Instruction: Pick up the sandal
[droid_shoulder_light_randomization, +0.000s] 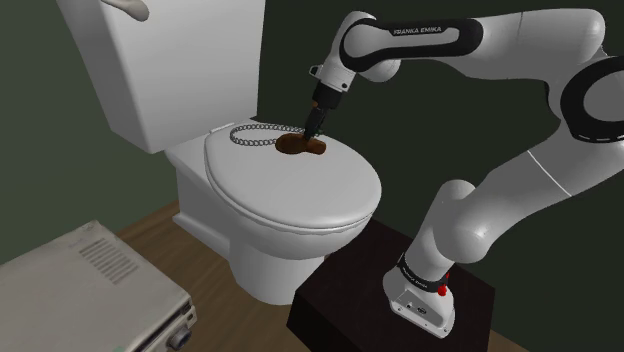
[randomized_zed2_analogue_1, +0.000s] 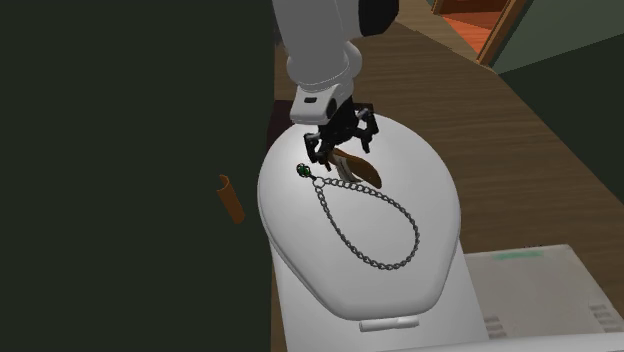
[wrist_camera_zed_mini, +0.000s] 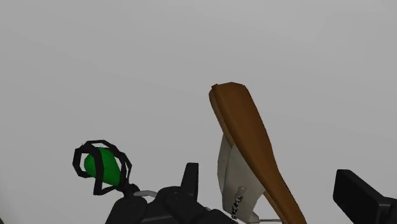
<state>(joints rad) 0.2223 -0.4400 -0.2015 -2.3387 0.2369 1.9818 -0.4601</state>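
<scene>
I am looking into a bathroom with dark green walls (droid_shoulder_light_randomization: 300, 40) and a wooden plank floor (droid_shoulder_light_randomization: 170, 225). The work surface is the closed white lid (droid_shoulder_light_randomization: 300, 200) of a white toilet.

The black two-finger gripper (droid_shoulder_light_randomization: 309, 130) (randomized_zed2_analogue_1: 336, 156) (wrist_camera_zed_mini: 270, 184) points down at the lid. Its fingers stand well apart, one on each side of the brown-soled sandal with a white strap (droid_shoulder_light_randomization: 300, 146) (randomized_zed2_analogue_1: 358, 168) (wrist_camera_zed_mini: 245, 127). In the wrist view I see a strip of bare lid between each finger and the sandal, so nothing is gripped. The sandal lies on the lid toward the front end. From the wrist camera its sole is a narrow brown strip, with the strap on the side facing the pendant.

Just beside the gripper sits a green stone in a black wire cage (randomized_zed2_analogue_1: 303, 170) (wrist_camera_zed_mini: 102, 167). It is the pendant of a silver link chain necklace (droid_shoulder_light_randomization: 255, 133) (randomized_zed2_analogue_1: 375, 235), which lies in a loop across the lid.

Beyond that is the tall white tank (droid_shoulder_light_randomization: 170, 70), behind the lid. The white arm comes down from the dark box stand (droid_shoulder_light_randomization: 340, 300), which is set close against the toilet bowl. A pale grey boxy unit with ribbed vents (droid_shoulder_light_randomization: 90, 290) (randomized_zed2_analogue_1: 540, 290) rests on the floor on the far side of the toilet from the stand. In the second exterior view a short orange-brown cylinder (randomized_zed2_analogue_1: 231, 198) shows against the dark wall. I cannot tell what it is.
</scene>
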